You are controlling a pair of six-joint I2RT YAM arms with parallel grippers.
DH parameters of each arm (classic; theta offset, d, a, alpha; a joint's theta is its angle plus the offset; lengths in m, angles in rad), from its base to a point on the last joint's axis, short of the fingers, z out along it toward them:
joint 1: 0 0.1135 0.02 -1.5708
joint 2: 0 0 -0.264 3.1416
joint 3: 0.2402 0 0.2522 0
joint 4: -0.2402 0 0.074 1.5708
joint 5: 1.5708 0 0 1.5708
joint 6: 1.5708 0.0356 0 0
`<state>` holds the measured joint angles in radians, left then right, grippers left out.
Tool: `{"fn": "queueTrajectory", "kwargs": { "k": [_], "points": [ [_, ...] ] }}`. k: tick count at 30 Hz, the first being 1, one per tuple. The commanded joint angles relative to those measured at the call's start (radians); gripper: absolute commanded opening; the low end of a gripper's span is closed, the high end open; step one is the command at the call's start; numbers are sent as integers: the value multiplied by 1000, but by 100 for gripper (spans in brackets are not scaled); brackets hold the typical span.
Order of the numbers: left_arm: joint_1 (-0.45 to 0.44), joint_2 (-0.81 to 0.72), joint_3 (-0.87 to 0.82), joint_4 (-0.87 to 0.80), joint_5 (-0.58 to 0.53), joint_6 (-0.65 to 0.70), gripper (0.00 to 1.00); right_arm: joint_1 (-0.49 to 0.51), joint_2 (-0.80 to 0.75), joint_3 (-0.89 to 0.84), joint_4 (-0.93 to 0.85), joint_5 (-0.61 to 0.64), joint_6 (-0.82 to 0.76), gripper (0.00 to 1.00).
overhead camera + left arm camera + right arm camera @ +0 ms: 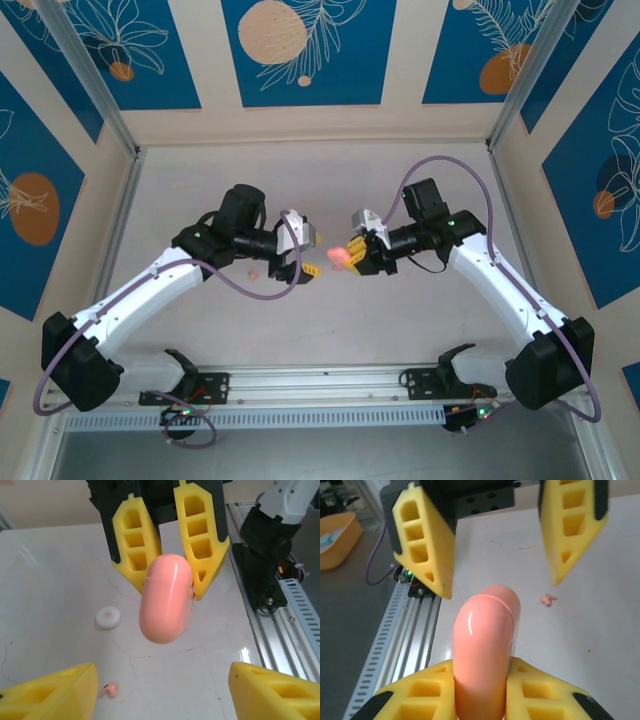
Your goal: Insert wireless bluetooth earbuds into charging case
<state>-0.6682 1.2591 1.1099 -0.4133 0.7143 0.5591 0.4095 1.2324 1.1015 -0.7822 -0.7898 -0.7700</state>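
right gripper (482, 692) clamped on the pink charging case (485, 645), held up over the middle of the table (400, 320), left gripper (162, 700) facing it, jaws wide apart, nothing in them, one earbud (108, 690) lying on the table a bit left of the middle

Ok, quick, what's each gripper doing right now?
Left gripper: open, holding nothing.
Right gripper: closed on the pink case.

White marbled tabletop (330, 330), glossy. Small white round disc (108, 617) flat on it. Aluminium rail (320, 385) along near edge. Blue leaf-pattern wall panels (305, 50). Orange bin (342, 550) beyond rail.
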Motion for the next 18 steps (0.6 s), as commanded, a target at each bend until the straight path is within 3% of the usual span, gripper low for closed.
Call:
{"fn": "queueTrajectory", "kwargs": {
  "k": [1,6,18],
  "points": [
    [-7,9,39,-73,70,96,67,20,0,17,-79,-15,-154,18],
    [-22,27,65,-126,59,152,65,57,29,36,-100,14,-180,18],
    [-66,78,121,-207,55,199,46,107,78,66,-77,61,-174,18]
  ]
}}
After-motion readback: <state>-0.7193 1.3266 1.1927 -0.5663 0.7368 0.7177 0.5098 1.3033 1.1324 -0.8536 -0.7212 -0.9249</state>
